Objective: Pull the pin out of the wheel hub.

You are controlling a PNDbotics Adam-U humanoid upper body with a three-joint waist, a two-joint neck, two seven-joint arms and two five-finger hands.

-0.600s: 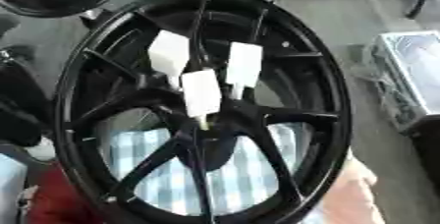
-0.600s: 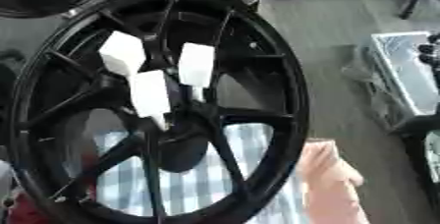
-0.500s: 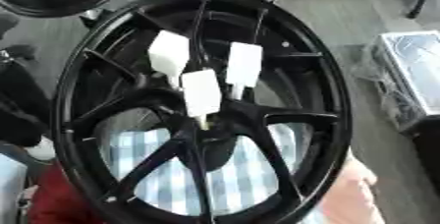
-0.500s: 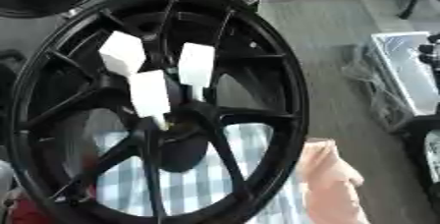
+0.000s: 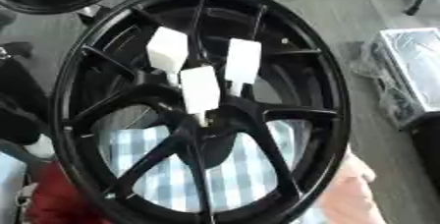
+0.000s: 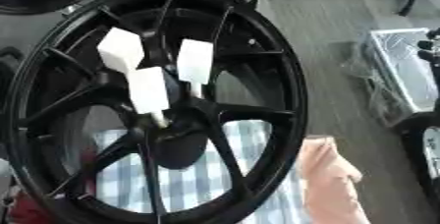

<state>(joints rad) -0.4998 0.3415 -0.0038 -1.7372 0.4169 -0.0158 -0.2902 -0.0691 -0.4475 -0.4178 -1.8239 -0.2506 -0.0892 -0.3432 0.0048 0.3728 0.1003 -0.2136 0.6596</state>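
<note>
black wheel hub (image 5: 202,134) upright, three white pins (image 5: 200,89) seated at centre; right robot hand partly in view at the right edge, finger state unknown.

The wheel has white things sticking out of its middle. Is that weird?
Yes, a bit odd. Three white blocks stand on thin stems from the hub of the black wheel, each leaning a different way. Nothing looks broken or spilled. A robot hand shows at the right edge.

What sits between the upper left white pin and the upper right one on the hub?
A black spoke of the wheel runs up between the left pin and the right pin; the third pin stands just below the gap. Clearest in the left eye view.
</note>
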